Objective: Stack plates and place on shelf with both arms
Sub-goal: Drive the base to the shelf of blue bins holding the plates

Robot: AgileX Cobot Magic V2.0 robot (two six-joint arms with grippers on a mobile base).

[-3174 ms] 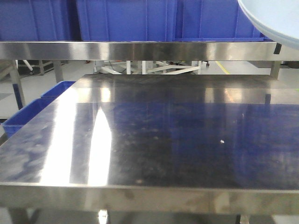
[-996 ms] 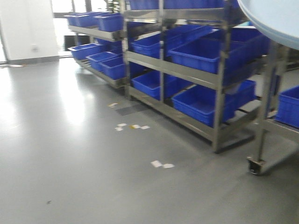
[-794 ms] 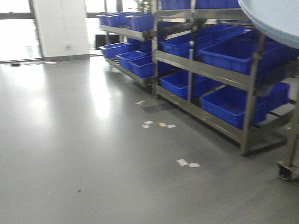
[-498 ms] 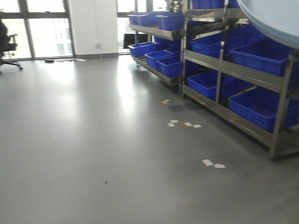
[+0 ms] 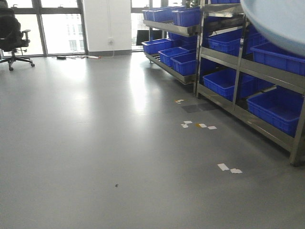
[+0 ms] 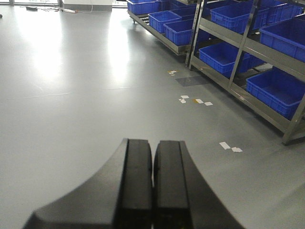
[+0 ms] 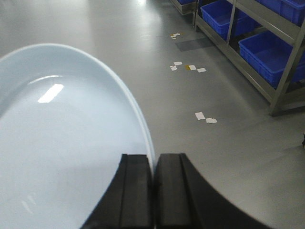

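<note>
The right gripper [image 7: 153, 164] has its jaws pinched narrow on the rim of one white plate [image 7: 66, 143], which fills 9 o'clock of the wrist view. The left gripper [image 6: 153, 152] has its jaws pressed together, empty. The shelf [image 5: 267, 71], loaded with blue crates [image 5: 276, 105], stands at 3 o'clock, and one office chair [image 5: 12, 28] at 10.

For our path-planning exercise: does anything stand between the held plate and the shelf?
Nothing visible stands between plate and shelf; only flat scraps lie on the floor. Blue crates fill its visible tiers.
</note>
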